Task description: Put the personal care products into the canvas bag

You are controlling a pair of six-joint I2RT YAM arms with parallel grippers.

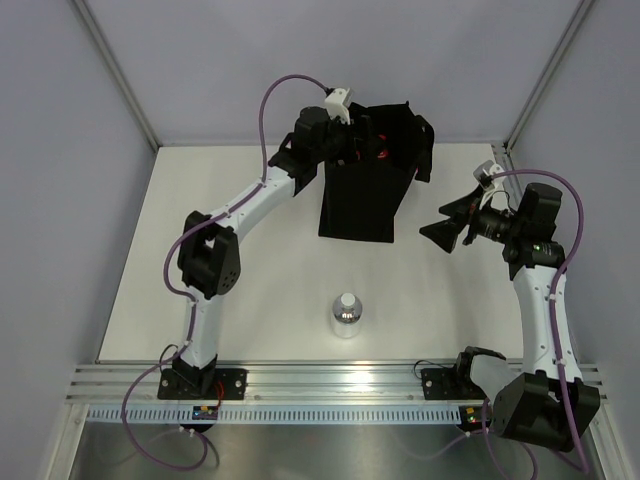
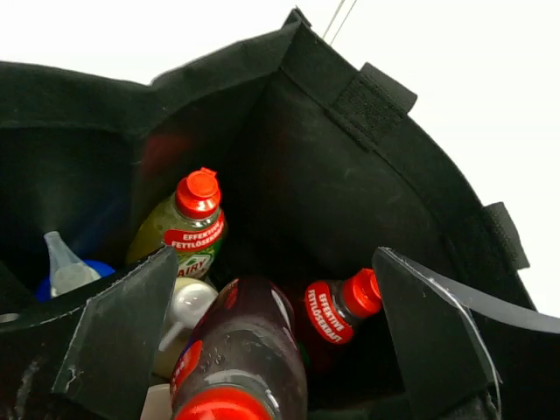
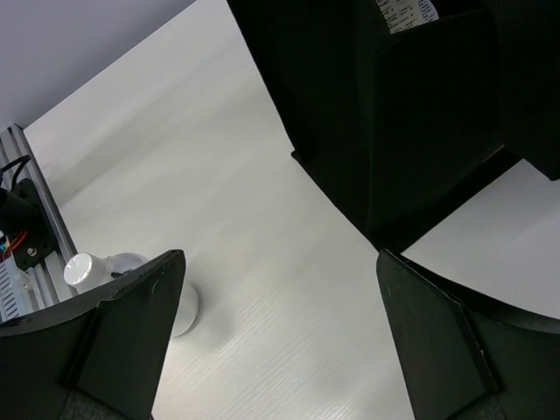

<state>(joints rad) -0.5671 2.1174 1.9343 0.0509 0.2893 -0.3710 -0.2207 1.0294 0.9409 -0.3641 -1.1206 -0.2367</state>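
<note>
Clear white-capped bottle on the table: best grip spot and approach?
The clear bottle stands upright and alone, sides free. Probably grip its round body just below the white cap, coming from the right with the open right pincer.

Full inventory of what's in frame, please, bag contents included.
canvas bag: 1, black, upright, far middle of table
yellow-green bottle: 1, red cap, inside bag
red bottles: 2, red caps, inside bag, one directly below the left fingers
cream pump bottle: 1, inside bag
blue-capped bottle: 1, clear nozzle, inside bag, body hidden
clear bottle: 1, white cap, standing on table, near side
table: 1, white
left end effector: 1, black, open, over bag mouth
right end effector: 1, black, open, right of bag
</note>
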